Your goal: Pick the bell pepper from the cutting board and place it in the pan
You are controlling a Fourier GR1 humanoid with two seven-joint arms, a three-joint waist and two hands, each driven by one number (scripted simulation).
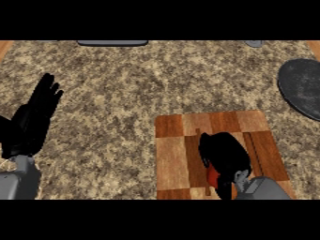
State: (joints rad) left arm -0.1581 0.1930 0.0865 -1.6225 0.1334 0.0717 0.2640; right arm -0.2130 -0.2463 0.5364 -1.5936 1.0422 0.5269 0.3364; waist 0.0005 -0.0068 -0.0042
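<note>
Right hand (223,152) curled over bell pepper (212,178), which sat mostly hidden on cutting board (179,154). Best next move, judged: lift clear first, then carry to pan (311,89), which lay well apart at far right of counter (134,84). Left hand (34,117) rested at left, fingers straight.

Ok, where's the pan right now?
In the head view the pan sits at the counter's right edge, just beyond the cutting board's far right corner.
</note>
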